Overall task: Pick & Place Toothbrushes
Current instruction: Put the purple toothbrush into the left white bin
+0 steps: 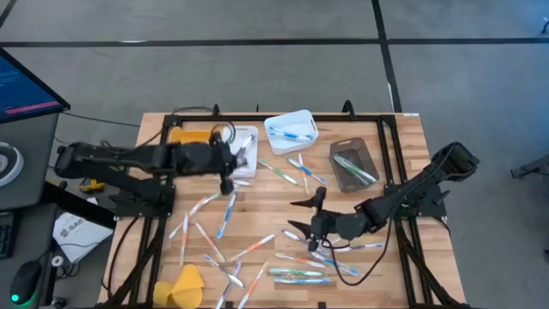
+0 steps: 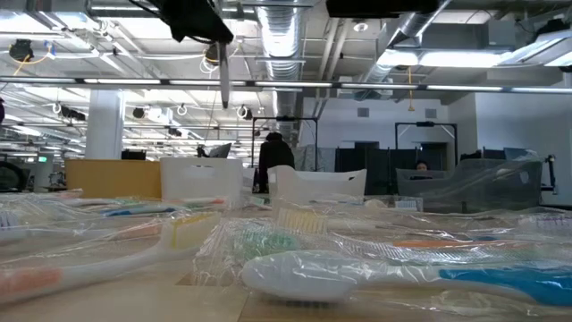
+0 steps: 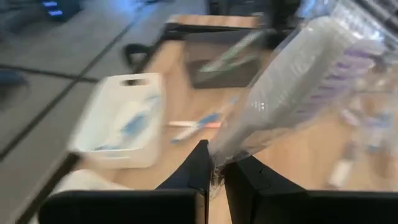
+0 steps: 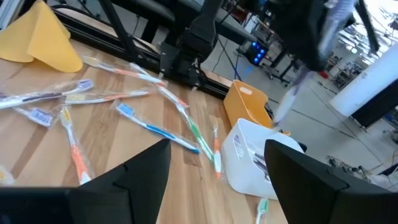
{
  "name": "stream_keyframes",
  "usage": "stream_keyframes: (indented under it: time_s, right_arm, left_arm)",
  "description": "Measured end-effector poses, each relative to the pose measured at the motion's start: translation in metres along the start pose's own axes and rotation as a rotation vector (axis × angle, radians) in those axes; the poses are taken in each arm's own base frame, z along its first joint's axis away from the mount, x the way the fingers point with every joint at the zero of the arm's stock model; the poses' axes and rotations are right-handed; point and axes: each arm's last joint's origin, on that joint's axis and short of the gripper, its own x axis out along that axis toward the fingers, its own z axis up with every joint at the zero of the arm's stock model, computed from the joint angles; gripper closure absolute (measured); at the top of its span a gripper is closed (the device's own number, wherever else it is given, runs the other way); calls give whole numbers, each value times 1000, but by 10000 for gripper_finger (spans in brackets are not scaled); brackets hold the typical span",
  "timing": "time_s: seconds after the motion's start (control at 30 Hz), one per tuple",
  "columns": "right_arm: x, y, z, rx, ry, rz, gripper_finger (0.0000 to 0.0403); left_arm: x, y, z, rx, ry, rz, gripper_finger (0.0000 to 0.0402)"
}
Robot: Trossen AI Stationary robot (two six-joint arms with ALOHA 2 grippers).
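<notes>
Many toothbrushes (image 1: 296,273) in clear wrappers lie flat and scattered over the wooden table, with white, blue, green and orange handles. My left gripper (image 1: 227,174) hovers by the white bin (image 1: 244,151) near the far left. It is shut on a wrapped white toothbrush with purple bristles (image 3: 311,74). That toothbrush shows hanging high above the table in the low view (image 2: 223,76). My right gripper (image 1: 317,210) is open above the loose toothbrushes at mid table, its fingers (image 4: 134,177) wide apart and touching nothing. My left gripper (image 3: 216,177) pinches the wrapped toothbrush by its neck between the two fingertips. The fingers come from above, pointing more sideways than down. The toothbrush is lifted clear and its handle hangs below them, its bristle head (image 3: 348,62) sticking up close to the fingers.
An orange bin (image 1: 190,136) and two white bins stand along the far edge, one of them (image 1: 292,129) holding blue toothbrushes. A dark bin (image 1: 353,163) holds green ones. A yellow lump (image 1: 182,287) sits at the near left corner. A black frame borders the table.
</notes>
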Motion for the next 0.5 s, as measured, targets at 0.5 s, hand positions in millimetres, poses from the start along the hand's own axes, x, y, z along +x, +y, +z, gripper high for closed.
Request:
stream_keyframes:
  time_s: [0.5]
  right_arm:
    - [4,-3,-8,-4,60,-3,148]
  left_arm:
    - [61,75,6,-161,380,118,384]
